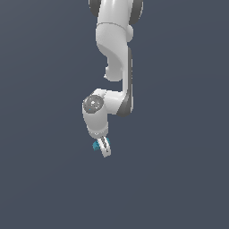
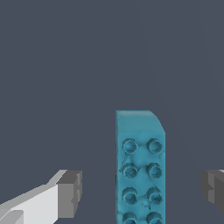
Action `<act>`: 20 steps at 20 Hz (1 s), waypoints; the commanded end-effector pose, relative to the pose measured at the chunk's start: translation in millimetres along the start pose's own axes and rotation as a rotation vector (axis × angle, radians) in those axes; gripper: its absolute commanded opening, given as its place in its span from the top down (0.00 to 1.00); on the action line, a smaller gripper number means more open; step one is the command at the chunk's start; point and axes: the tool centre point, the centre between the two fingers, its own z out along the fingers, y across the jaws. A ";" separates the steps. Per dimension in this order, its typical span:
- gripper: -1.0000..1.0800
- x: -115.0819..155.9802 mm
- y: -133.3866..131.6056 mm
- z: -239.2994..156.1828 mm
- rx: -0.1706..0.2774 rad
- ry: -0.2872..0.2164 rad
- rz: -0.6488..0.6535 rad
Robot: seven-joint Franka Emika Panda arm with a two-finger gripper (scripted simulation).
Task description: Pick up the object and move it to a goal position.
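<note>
The object, a small teal-blue studded block [image 2: 140,170], lies between my gripper's two fingers in the wrist view. There is a gap on each side, between it and the grey pads [image 2: 70,192]. My gripper [image 2: 141,192] is open and touches nothing. In the exterior view the white arm reaches down, and the gripper [image 1: 104,147] is low over the dark surface. The block [image 1: 95,146] peeks out at the exterior view's left of the white fingers [image 1: 106,148]. The block's near end runs out of the wrist view.
A plain dark grey-blue surface [image 1: 179,179] fills both views. No other objects, containers or edges show. No goal marker shows.
</note>
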 end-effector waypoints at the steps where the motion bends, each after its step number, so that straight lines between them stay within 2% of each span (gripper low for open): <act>1: 0.04 -0.1 0.7 13.1 -0.001 0.000 0.002; 7: 0.04 0.3 -0.5 23.0 0.000 0.000 0.002; 8: 1.00 0.3 -0.5 23.0 0.000 0.000 0.002; 20: 1.00 -1.0 -1.0 21.8 0.000 0.000 0.002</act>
